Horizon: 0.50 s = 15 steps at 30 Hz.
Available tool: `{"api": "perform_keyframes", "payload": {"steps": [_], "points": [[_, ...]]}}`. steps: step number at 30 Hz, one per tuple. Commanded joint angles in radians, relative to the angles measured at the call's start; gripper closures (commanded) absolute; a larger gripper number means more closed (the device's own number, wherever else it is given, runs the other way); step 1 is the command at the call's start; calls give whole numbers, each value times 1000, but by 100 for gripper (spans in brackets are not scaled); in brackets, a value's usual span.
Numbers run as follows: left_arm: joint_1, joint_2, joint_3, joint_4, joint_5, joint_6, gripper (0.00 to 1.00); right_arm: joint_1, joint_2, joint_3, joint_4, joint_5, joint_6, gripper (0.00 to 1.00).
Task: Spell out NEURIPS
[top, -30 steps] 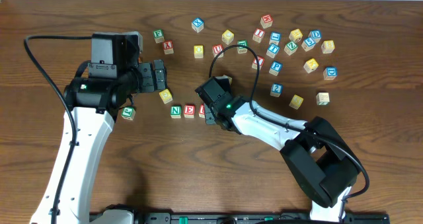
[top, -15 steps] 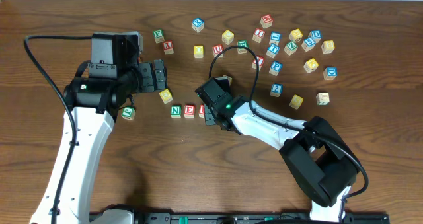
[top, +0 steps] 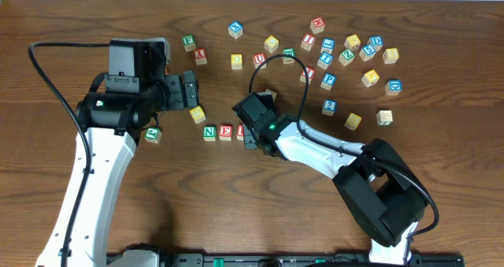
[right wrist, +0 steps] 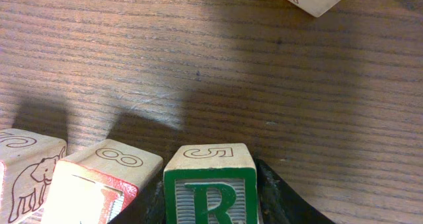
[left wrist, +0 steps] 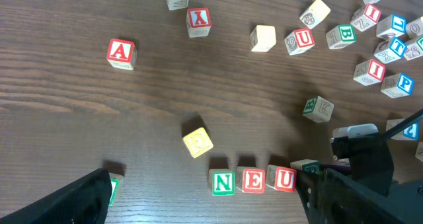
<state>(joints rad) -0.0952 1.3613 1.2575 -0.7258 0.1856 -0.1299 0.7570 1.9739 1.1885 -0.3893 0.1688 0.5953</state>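
Grained brown tabletop bears pale wooden R cube.

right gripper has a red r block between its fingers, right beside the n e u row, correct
Not quite. The R block between the fingers of the right gripper is green, not red; the right wrist view shows it clearly. It does sit right beside the N E U row.

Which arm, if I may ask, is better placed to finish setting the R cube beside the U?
Right. The R cube sits within the right gripper, directly beside the U cube; the left gripper hangs open, away from the row.
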Motion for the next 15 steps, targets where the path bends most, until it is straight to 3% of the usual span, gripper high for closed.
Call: {"api": "perform_keyframes", "payload": {"steps": [1,15], "points": [[2,-9,23,0,6,6,2,14,40,-18,-23,-22,18,66],[2,-9,23,0,5,6,2,2,40,-18,-31,-22,17,59]]}}
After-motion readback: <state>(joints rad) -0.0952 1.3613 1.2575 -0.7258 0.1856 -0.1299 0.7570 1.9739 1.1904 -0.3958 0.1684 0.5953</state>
